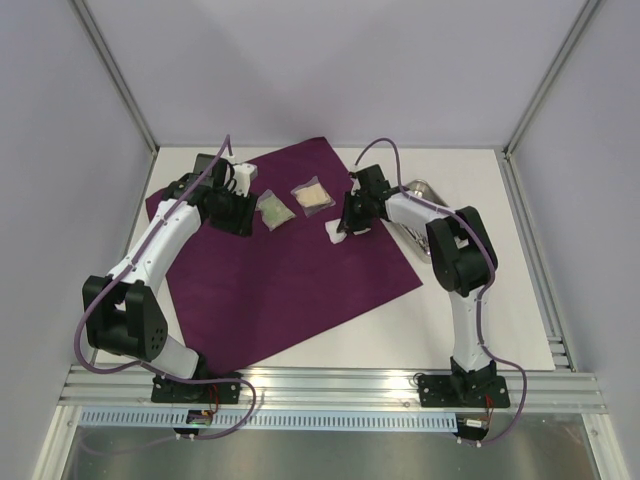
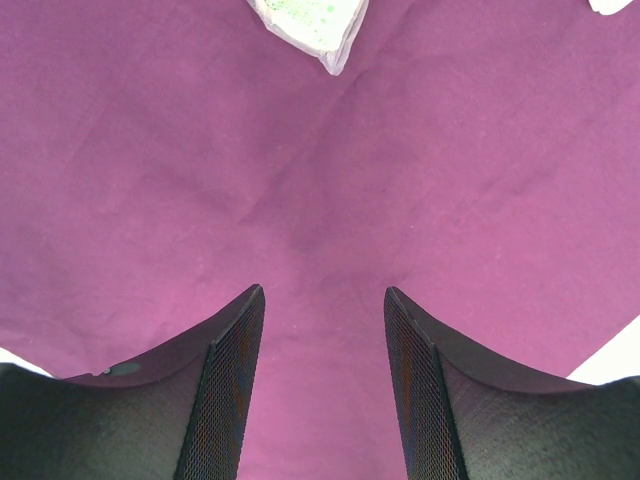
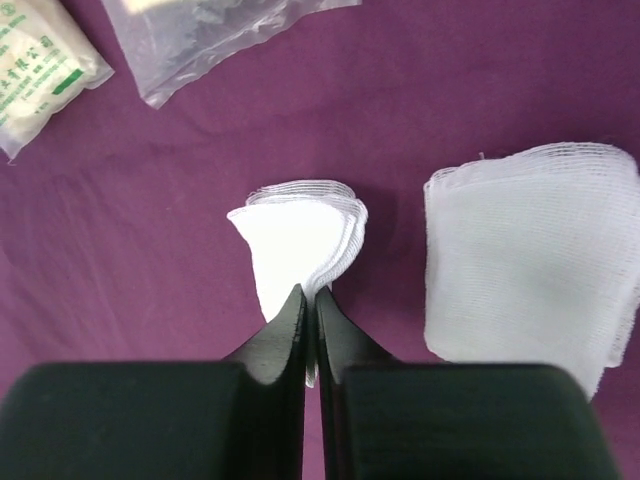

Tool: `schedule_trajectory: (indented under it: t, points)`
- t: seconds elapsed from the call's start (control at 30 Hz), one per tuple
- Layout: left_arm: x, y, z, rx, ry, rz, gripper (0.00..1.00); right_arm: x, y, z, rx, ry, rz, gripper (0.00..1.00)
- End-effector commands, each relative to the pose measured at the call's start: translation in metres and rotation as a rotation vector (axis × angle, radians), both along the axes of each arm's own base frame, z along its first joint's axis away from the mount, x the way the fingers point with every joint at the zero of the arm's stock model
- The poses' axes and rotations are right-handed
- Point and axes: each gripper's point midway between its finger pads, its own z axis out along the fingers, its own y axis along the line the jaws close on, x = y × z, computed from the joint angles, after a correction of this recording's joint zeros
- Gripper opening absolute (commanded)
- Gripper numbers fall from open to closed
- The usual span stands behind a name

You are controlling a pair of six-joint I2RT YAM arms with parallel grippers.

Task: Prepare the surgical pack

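Observation:
The deep-purple cloth (image 1: 300, 270) lies spread on the table. My right gripper (image 3: 311, 295) is shut on the edge of a white gauze pad (image 3: 298, 235), which stands folded up from the cloth. A flat stack of gauze (image 3: 525, 260) lies just to its right. In the top view this gripper (image 1: 350, 222) is at the cloth's right side, over the gauze (image 1: 337, 233). Two clear packets (image 1: 272, 209) (image 1: 312, 195) lie near the cloth's far edge. My left gripper (image 2: 325, 292) hangs open over bare cloth (image 2: 300, 180), nothing between its fingers.
A steel tray (image 1: 420, 189) sits on the white table right of the cloth, partly hidden behind the right arm. Grey walls and metal frame posts close in the table's back and sides. A packet corner (image 2: 315, 25) shows ahead of the left gripper.

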Motion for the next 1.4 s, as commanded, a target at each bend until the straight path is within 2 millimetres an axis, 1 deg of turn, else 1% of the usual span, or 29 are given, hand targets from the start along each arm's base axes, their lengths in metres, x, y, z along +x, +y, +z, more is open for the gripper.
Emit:
schedule_trajectory:
  t: [0.0,0.07,0.13,0.17,0.2,0.27,0.3,0.37,0.4,0.5,0.63,0.67,0.87,1.03,1.17,1.37]
  points:
    - [0.001,-0.002,0.003,-0.004,-0.014,-0.027,0.60,0.005,0.017,0.033,0.090,-0.038,0.014,0.00]
    - [0.001,-0.002,0.004,0.000,-0.019,-0.027,0.60,0.007,0.021,0.043,0.119,-0.055,0.021,0.01]
    - [0.001,-0.001,0.005,0.001,-0.020,-0.026,0.60,0.008,0.023,0.061,0.149,-0.093,0.034,0.00]
    - [0.000,-0.001,0.004,0.002,-0.019,-0.026,0.60,0.011,0.022,0.067,0.158,-0.115,0.035,0.01]
    - [0.001,0.000,0.006,0.002,-0.026,-0.025,0.60,0.013,0.020,0.081,0.174,-0.144,0.029,0.00]
    - [0.001,0.000,0.007,0.002,-0.029,-0.026,0.60,0.020,0.007,0.088,0.181,-0.176,-0.003,0.01]
    - [0.001,0.000,0.007,0.002,-0.029,-0.026,0.60,0.026,-0.003,0.096,0.186,-0.195,-0.028,0.00]
    - [0.001,0.000,0.007,0.002,-0.031,-0.026,0.60,0.029,-0.012,0.096,0.190,-0.201,-0.042,0.00]
    - [0.001,0.000,0.009,0.001,-0.037,-0.026,0.60,0.031,-0.021,0.092,0.186,-0.188,-0.060,0.01]
    - [0.001,0.000,0.008,0.002,-0.032,-0.026,0.60,0.034,-0.035,0.083,0.175,-0.171,-0.083,0.00]
    - [0.001,0.000,0.007,0.004,-0.029,-0.025,0.60,0.036,-0.044,0.071,0.167,-0.143,-0.103,0.01]
    - [0.002,0.000,0.008,0.003,-0.032,-0.025,0.60,0.037,-0.045,0.065,0.163,-0.131,-0.107,0.00]
    - [0.002,0.000,0.007,0.004,-0.029,-0.025,0.60,0.039,-0.048,0.047,0.173,-0.088,-0.132,0.00]
    - [0.002,0.000,0.005,0.007,-0.027,-0.025,0.60,0.038,-0.043,0.045,0.212,-0.082,-0.130,0.00]
    - [0.002,0.000,0.004,0.005,-0.023,-0.025,0.60,0.039,-0.049,0.037,0.199,-0.068,-0.160,0.00]
    - [0.002,0.000,0.005,0.005,-0.025,-0.027,0.60,0.038,-0.067,0.015,0.131,-0.041,-0.208,0.01]
